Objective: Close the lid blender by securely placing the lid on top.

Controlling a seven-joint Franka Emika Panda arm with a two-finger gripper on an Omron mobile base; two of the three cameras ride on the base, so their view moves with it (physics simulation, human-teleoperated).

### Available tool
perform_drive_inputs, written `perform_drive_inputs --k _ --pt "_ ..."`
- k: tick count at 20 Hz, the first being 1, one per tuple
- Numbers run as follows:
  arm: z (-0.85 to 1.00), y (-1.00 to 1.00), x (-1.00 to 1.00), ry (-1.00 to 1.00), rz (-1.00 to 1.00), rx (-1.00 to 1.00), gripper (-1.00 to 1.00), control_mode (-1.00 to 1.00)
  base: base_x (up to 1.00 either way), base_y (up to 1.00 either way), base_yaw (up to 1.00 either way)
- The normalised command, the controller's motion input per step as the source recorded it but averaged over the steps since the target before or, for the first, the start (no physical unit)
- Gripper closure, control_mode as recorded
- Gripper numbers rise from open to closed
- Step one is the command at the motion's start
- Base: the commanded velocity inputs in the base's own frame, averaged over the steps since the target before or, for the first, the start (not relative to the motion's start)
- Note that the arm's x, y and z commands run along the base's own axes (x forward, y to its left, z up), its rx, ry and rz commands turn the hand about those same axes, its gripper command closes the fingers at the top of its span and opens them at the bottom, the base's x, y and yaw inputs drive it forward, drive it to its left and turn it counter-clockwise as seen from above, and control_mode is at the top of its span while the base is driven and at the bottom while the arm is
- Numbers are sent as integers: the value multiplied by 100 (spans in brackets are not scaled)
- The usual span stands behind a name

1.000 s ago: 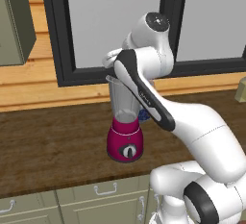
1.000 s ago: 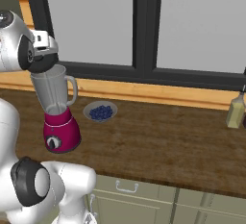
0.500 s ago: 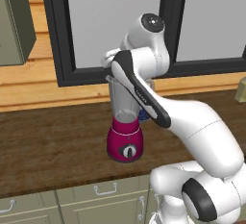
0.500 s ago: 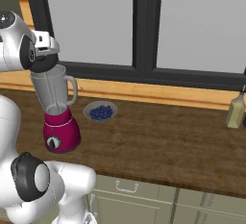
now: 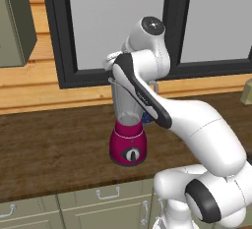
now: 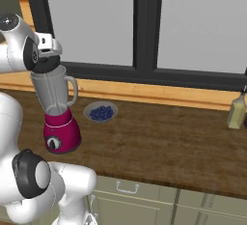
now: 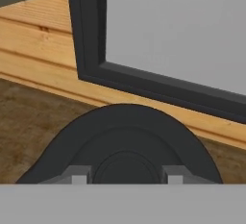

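Note:
The blender [image 6: 60,131] stands on the wooden counter with a magenta base, a dark dial and a tall clear grey jar [image 6: 53,91]; in the left base view the blender [image 5: 129,144] sits partly behind my forearm. My gripper [image 7: 126,176] is shut on the lid [image 7: 125,141], a flat black disc with a raised centre. From the right base view the lid [image 6: 47,65] sits tilted at the jar's mouth, under my hand. Whether it rests on the rim or hovers just above it I cannot tell.
A small bowl of blue berries [image 6: 100,112] sits on the counter right of the blender. A pale bottle [image 6: 236,113] stands at the far right. A dark window frame [image 7: 91,50] and wooden sill run behind the blender. A grey wall cabinet [image 5: 17,21] hangs upper left.
My hand with the lid has shifted slightly to the right over the jar's mouth. The blender and bowl have not moved.

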Motion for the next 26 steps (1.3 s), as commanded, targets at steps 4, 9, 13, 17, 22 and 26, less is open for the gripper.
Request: perform_drive_inputs --k 4,9,13,17,22,26 --pt "-15 -2 8 0 0 0 100 -100 0 0 0" --pt "-8 0 12 0 0 0 100 -100 0 0 0" --pt "-1 -3 19 0 -1 0 100 -100 0 0 0" --pt "-4 -12 4 0 -2 0 100 -100 0 0 0" --pt "0 -19 -2 0 -3 0 100 -100 0 0 0" --pt "0 -17 -20 0 -3 0 100 -100 0 0 0"
